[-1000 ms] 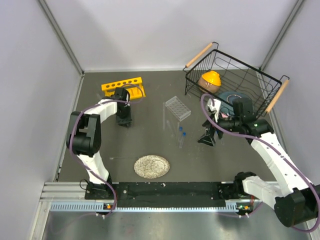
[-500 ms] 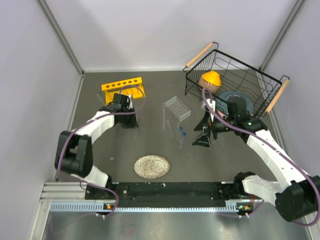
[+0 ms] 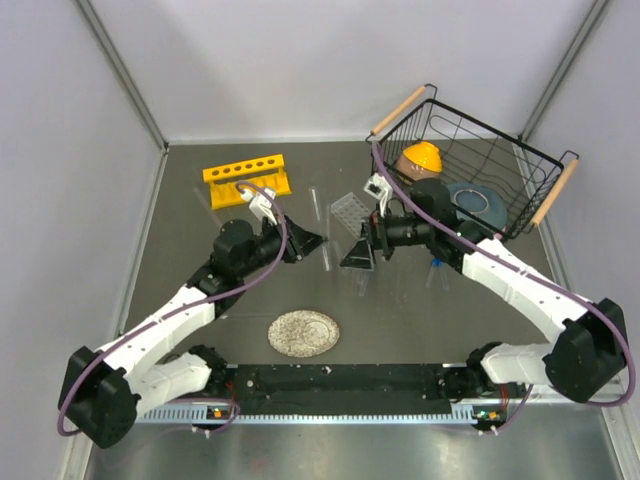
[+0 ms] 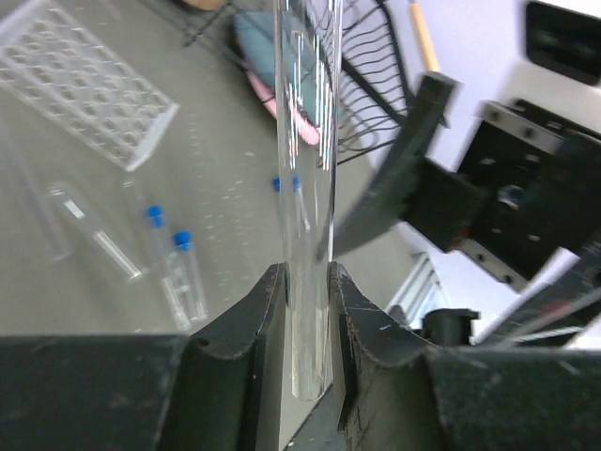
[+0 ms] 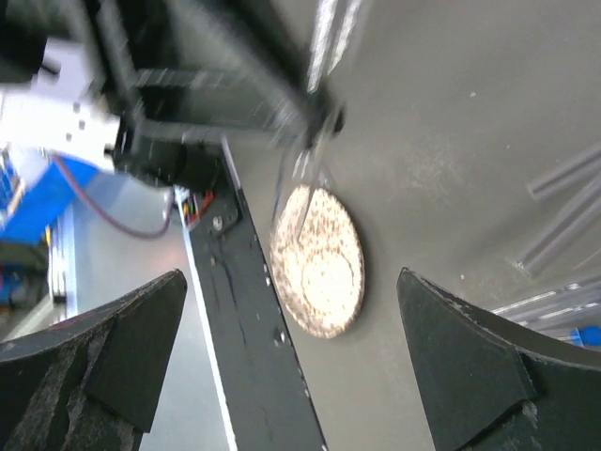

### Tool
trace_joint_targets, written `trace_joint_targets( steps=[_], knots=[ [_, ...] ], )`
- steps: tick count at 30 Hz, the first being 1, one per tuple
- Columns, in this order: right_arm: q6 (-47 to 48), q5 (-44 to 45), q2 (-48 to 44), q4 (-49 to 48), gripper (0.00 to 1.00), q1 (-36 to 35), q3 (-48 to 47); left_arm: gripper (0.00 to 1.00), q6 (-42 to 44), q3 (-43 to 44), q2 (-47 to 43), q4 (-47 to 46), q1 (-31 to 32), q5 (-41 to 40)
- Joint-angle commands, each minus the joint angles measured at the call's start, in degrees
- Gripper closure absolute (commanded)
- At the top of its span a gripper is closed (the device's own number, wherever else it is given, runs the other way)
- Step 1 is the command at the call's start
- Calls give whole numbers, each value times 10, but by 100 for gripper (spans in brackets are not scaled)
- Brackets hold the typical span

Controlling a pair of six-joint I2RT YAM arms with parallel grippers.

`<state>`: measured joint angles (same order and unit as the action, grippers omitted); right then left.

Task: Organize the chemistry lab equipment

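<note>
The step in hand looked like a hand-over above mid-counter. The left end effector (image 4: pixel 305 291) was clamped narrowly on a glass test tube (image 4: pixel 305 188), which stuck out past its fingers toward the right end effector (image 3: pixel 357 253), spread wide just beside it. Next, the right probably needed to close squarely on the free length.

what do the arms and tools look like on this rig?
Left arm and right arm: white link shells, black joints, a purple cable looped along each. Left tool and right tool: matte black, two wedge-shaped fingers each.
</note>
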<state>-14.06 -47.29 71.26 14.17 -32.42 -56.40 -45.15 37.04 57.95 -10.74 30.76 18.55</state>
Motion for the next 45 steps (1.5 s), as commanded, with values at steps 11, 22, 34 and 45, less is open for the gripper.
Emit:
trace_joint_targets(
  steps=[11, 22, 34, 45],
  knots=[
    [-213, 82, 25, -121, 33, -38, -15, 93, -85, 5, -16, -144, 109, -141],
    [-225, 51, 28, -150, 78, -49, 3, 90, -72, 24, -10, -127, 131, -165],
    [-130, 28, -10, -109, 91, -51, 16, 10, -42, 46, -93, 5, 89, -120],
    [-72, -11, -22, -89, 91, -70, 23, 10, -33, 171, -33, 159, -24, 115]
  ],
)
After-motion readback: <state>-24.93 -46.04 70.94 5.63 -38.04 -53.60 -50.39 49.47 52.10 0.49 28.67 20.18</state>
